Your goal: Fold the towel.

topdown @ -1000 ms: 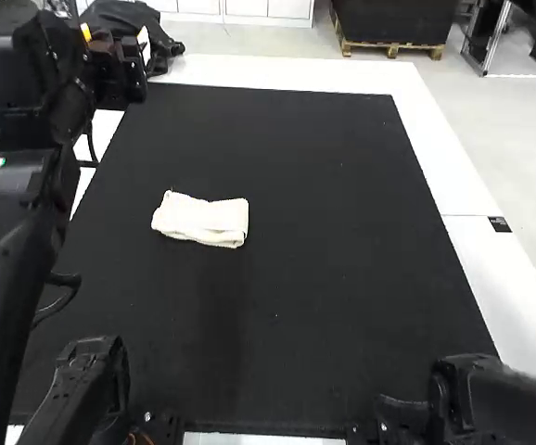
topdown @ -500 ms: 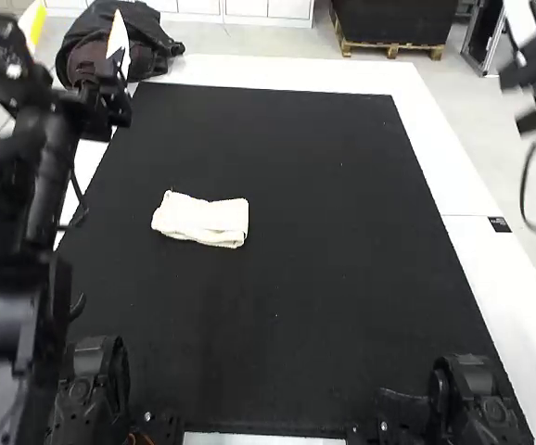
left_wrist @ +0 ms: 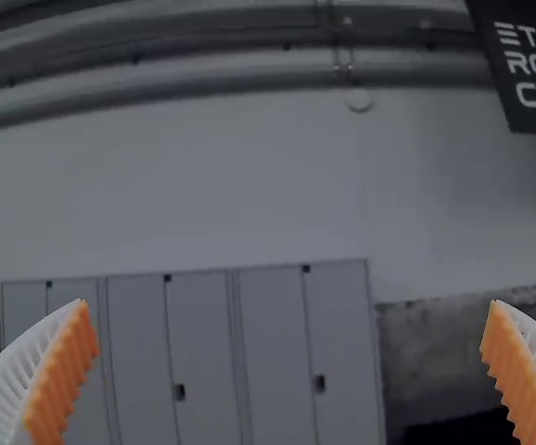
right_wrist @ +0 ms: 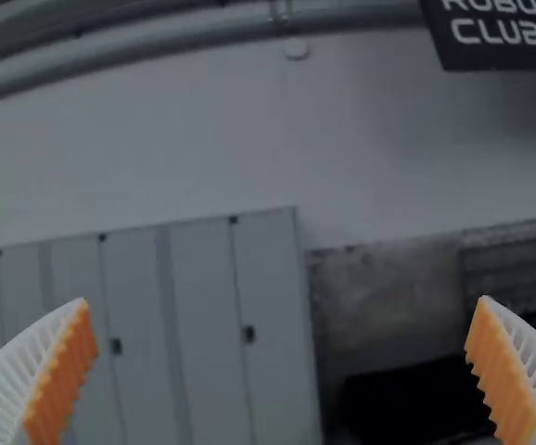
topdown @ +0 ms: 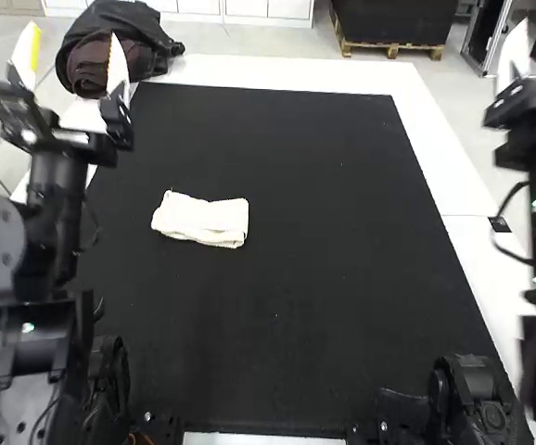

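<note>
The white towel [topdown: 200,219] lies as a compact folded strip on the black mat, left of the middle in the high view, with layered edges at its right end. My left gripper [topdown: 71,69] is raised at the upper left of the high view, well apart from the towel, its white fingers spread. In the left wrist view the left gripper [left_wrist: 291,371] is open with nothing between its orange pads. My right gripper [topdown: 518,56] is up at the high view's right edge, far from the towel. The right wrist view has the right gripper [right_wrist: 282,371] wide open and holding nothing.
A black mat [topdown: 342,278] covers most of the white table [topdown: 453,185]. A dark bag or jacket [topdown: 120,42] lies by the table's far left corner, behind the left gripper. Black arm parts stand at both near corners of the mat.
Both arms have swung at the sides: the left gripper has come into fuller view with its fingers pointing up, and the right one has entered at the right edge. The towel has stayed put.
</note>
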Robot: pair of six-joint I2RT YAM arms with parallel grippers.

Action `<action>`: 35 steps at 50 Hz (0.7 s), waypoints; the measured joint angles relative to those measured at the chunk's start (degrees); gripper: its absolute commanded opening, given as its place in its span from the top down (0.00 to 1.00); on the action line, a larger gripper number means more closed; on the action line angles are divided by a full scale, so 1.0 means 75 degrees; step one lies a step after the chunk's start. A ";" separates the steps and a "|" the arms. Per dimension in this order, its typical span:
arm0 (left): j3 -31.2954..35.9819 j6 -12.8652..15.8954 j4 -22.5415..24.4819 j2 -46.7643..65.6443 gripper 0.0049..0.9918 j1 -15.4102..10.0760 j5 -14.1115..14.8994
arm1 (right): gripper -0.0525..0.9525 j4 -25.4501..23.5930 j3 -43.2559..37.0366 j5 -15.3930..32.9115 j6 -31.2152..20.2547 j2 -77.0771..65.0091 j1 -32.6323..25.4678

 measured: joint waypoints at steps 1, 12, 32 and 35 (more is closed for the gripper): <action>-0.0198 0.0067 0.0143 0.0003 0.02 0.0000 0.0026 | 0.03 0.0149 -0.0224 0.0035 -0.0096 0.0003 0.0003; -0.1547 0.0603 0.0350 0.0000 0.02 -0.0003 0.0166 | 0.03 0.2812 -0.3042 0.0216 -0.1137 0.0006 0.0000; -0.1547 0.0093 -0.3244 0.0003 0.02 0.0000 -0.0592 | 0.03 -0.1754 -0.3179 0.0484 -0.0656 0.0017 0.0000; -0.1550 0.0003 -0.3762 0.0003 0.02 -0.0003 -0.0670 | 0.03 -0.1743 -0.3179 0.0425 -0.0609 0.0009 0.0000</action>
